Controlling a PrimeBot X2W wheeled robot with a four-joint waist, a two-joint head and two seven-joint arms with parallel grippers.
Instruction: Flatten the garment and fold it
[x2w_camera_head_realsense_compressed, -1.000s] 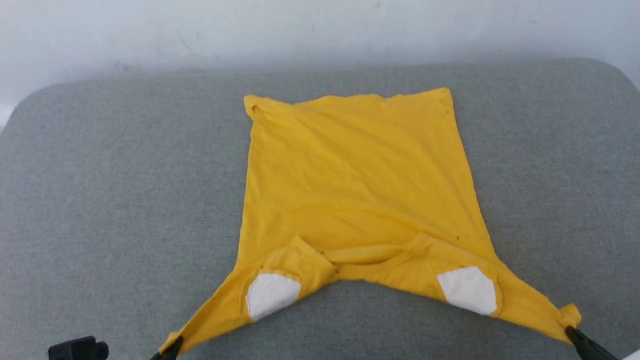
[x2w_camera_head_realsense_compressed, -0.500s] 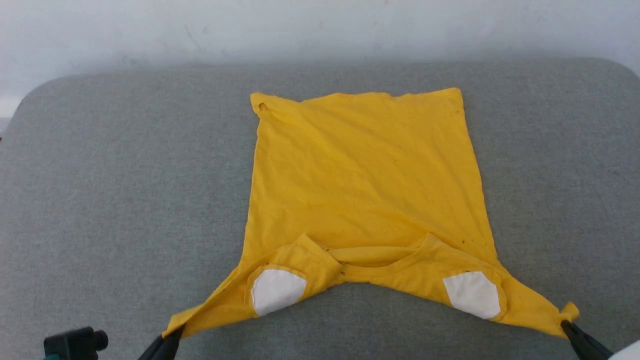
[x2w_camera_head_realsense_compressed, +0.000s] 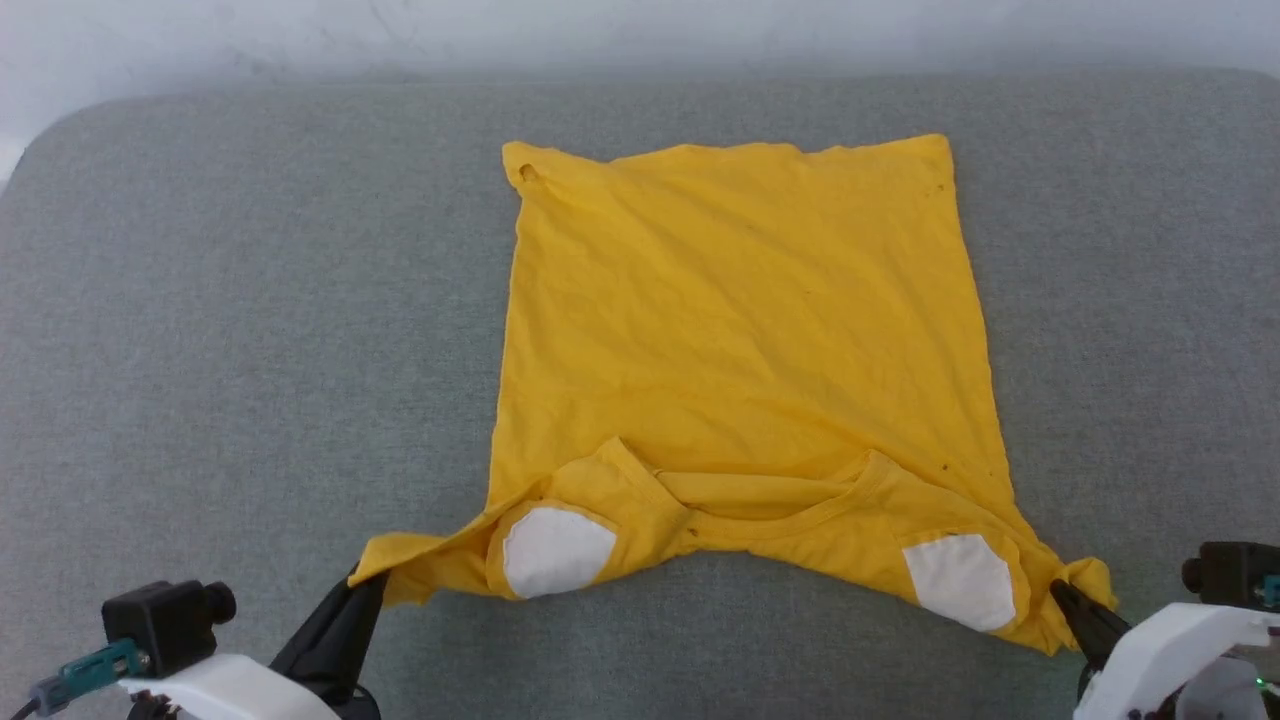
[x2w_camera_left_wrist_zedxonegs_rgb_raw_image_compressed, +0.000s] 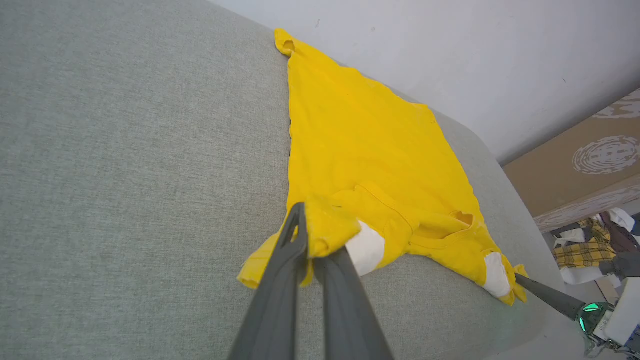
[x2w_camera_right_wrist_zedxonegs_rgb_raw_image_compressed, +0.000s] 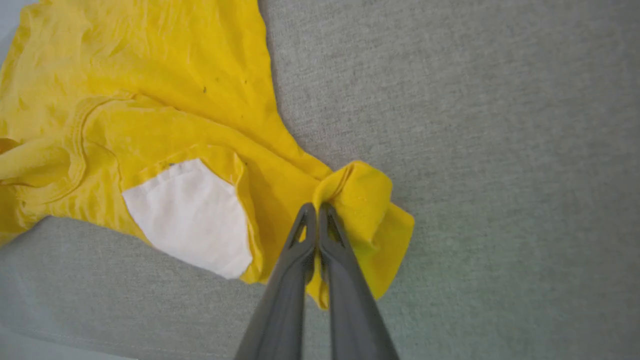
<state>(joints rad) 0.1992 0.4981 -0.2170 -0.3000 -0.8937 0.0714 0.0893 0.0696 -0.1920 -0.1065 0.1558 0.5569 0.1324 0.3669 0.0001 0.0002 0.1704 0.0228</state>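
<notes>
Head view has the garment (x2w_camera_head_realsense_compressed: 740, 330) lying spread on the grey cushion (x2w_camera_head_realsense_compressed: 200, 300), sleeves toward me — my left gripper (x2w_camera_head_realsense_compressed: 365, 588) and right gripper (x2w_camera_head_realsense_compressed: 1062, 592) each pinch a sleeve tip. Thin, limp cloth, I judge — grip hems, not the middle.

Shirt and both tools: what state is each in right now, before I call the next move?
Shirt, spread back-up on the cushion, lightly wrinkled, not yet folded.
Neck edge, turned over, showing two white patches.
Left tool, shut on the bunched left sleeve.
Right tool, shut on the bunched right sleeve.
</notes>
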